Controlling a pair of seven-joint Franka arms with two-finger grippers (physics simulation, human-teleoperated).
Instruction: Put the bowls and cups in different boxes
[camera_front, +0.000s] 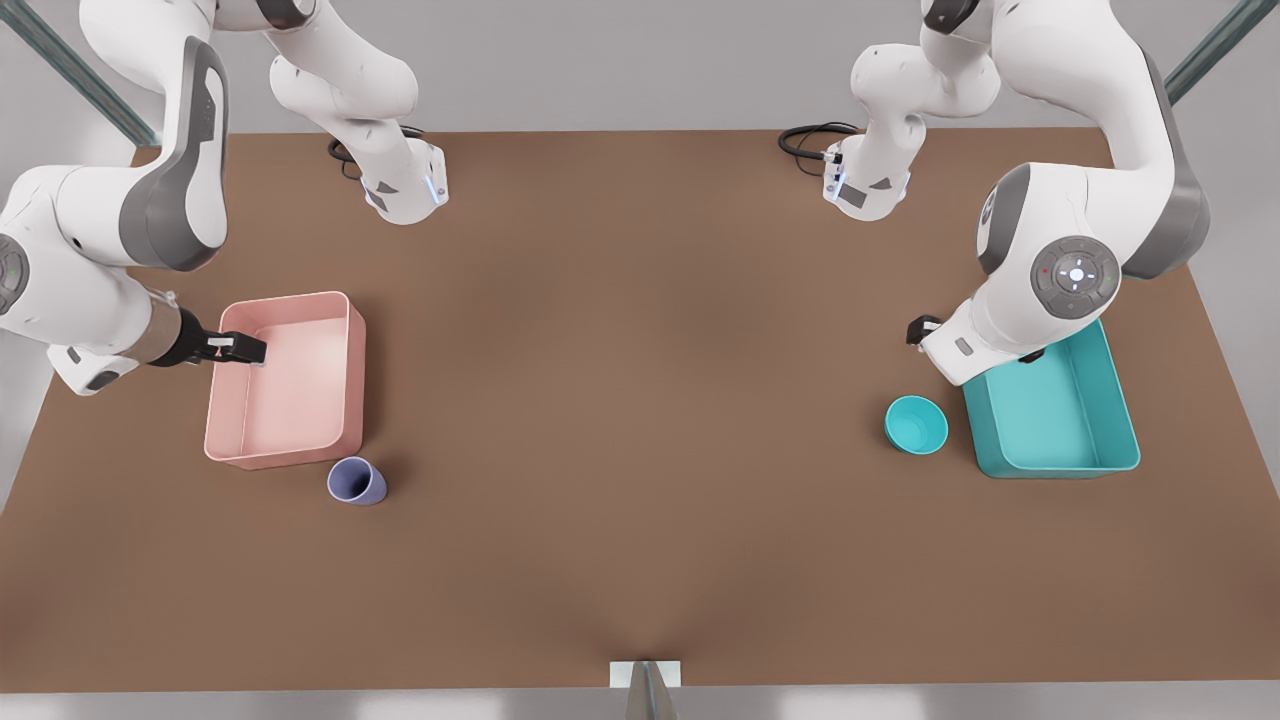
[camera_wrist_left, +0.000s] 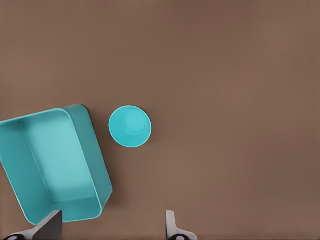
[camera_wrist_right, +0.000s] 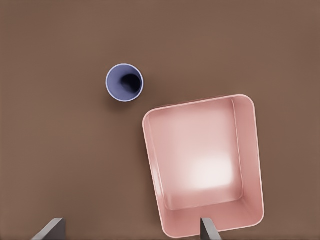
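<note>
- We see the brown table (camera_front: 640, 420) w/ everything on it.
- Teal bin (camera_front: 1060, 415) at front view's right, pink bin (camera_front: 290, 385) at its left.
- Left gripper (camera_wrist_left: 112, 225) above teal bin's edge, fingers wide apart, holding nothing.
- Right gripper (camera_front: 240, 349) over pink bin's rim, jaws spread, empty.
- Teal bowl (camera_front: 916, 424) upright just beside teal bin.
- Lavender cup (camera_front: 356, 481) near pink bin's corner, on table.
</note>
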